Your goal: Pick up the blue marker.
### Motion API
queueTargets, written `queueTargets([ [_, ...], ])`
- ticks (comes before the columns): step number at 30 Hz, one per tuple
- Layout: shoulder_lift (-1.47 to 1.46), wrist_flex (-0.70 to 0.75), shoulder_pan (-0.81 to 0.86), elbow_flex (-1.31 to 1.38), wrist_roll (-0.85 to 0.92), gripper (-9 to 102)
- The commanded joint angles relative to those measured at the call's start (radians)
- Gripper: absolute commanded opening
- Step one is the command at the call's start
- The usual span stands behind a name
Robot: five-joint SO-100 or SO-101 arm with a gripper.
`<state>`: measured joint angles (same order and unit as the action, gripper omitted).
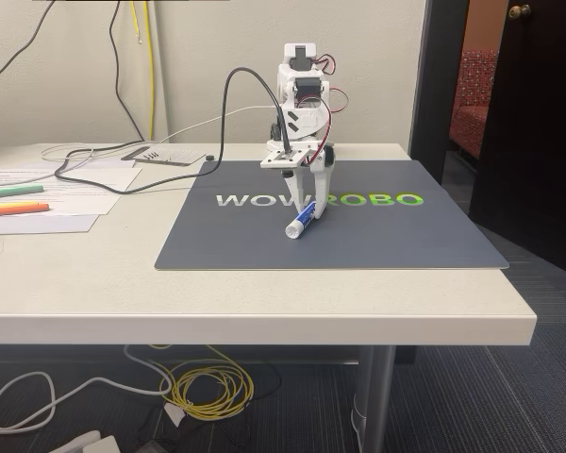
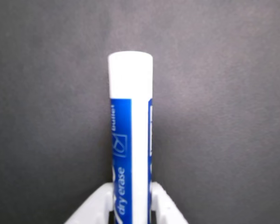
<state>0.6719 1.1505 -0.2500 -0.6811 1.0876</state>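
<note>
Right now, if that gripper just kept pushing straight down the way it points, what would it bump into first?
The gripper already straddles the blue marker, so only the dark mat lies below. The fingertips look nearly on it, though depth is hard to judge.

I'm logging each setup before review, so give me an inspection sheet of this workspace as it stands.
Surface: white table with a dark grey mat lettered WOWROBO.
Job's things: blue marker on the mat, lying flat between the fingers; the wrist view shows its white end and blue label.
Clutter: green marker and orange marker on papers at the fixed view's left.
Grippers: gripper shut on the marker.
Cables: black cable running to the arm; white and yellow cables on the floor.
Surroundings: beige wall, dark door, carpet.
</note>
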Motion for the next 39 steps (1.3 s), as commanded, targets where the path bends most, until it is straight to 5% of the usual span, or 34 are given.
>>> queueTargets([
  [1,0.014,-0.012,0.005,0.043,0.003,4],
  [23,0.222,0.123,-0.054,0.043,-0.201,2],
  [39,0.597,0.399,-0.143,0.035,-0.626,0],
])
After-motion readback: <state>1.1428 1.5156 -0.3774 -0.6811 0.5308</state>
